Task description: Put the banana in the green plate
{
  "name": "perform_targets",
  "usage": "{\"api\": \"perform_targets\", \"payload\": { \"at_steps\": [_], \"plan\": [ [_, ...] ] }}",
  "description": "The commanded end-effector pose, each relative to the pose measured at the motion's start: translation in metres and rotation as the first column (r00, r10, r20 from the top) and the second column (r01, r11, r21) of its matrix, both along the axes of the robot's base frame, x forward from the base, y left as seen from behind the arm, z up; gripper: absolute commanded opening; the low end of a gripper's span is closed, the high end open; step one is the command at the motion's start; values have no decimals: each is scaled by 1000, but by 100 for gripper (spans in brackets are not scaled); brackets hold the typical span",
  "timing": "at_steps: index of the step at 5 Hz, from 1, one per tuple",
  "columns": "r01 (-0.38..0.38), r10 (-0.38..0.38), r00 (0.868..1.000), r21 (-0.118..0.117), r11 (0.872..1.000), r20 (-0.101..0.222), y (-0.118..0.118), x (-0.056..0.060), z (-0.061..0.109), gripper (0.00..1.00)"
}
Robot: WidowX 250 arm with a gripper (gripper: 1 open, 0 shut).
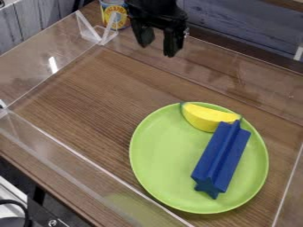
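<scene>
The banana [208,115] lies inside the green plate [160,151], at the plate's upper edge, right of centre in the frame. Its lower right end touches the top of a blue block [221,158], which lies lengthwise down the plate's right half.

The pincer [158,40] hangs at the top of the frame, a little left of centre, pointing down over the wooden table [95,97]. Its two black fingers [172,42] stand well apart with only air between them; it has hold of nothing. The banana is well apart from it, down and to the right, with a bare stretch of tabletop between the two.

A yellow can [113,15] stands just left of the pincer at the top edge, behind a clear wall [35,62] that runs round the table. The plate takes up the lower right of the frame, its near rim close to the front clear wall.
</scene>
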State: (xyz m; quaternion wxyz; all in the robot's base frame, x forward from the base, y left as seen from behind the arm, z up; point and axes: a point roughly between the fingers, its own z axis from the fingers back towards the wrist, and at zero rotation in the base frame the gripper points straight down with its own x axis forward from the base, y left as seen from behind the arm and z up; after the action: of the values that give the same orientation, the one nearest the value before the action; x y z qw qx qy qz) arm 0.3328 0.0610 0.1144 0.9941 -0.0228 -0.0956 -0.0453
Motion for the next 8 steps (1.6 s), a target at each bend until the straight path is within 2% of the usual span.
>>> {"api": "perform_targets", "payload": {
  "at_steps": [1, 2, 3, 4, 5, 6, 7, 8],
  "plan": [
    [6, -7, 998, 11, 1000, 55, 0, 9, 16, 100],
    [66, -67, 997, 4, 998, 30, -5, 6, 9, 100],
    [217, -217, 976, -5, 976, 11, -18, -1, 5, 100],
    [376, -376, 927, -13, 926, 1, -33, -9, 3, 100],
    [511, -511, 859, -13, 859, -1, -47, -15, 1, 100],
    [614, -614, 789, -9, 789, -3, -61, -21, -1, 100],
    [680, -680, 733, -5, 733, -5, -72, -26, -4, 100],
    [713, -713, 702, -5, 702, -8, -79, -27, -12, 100]
  ]
}}
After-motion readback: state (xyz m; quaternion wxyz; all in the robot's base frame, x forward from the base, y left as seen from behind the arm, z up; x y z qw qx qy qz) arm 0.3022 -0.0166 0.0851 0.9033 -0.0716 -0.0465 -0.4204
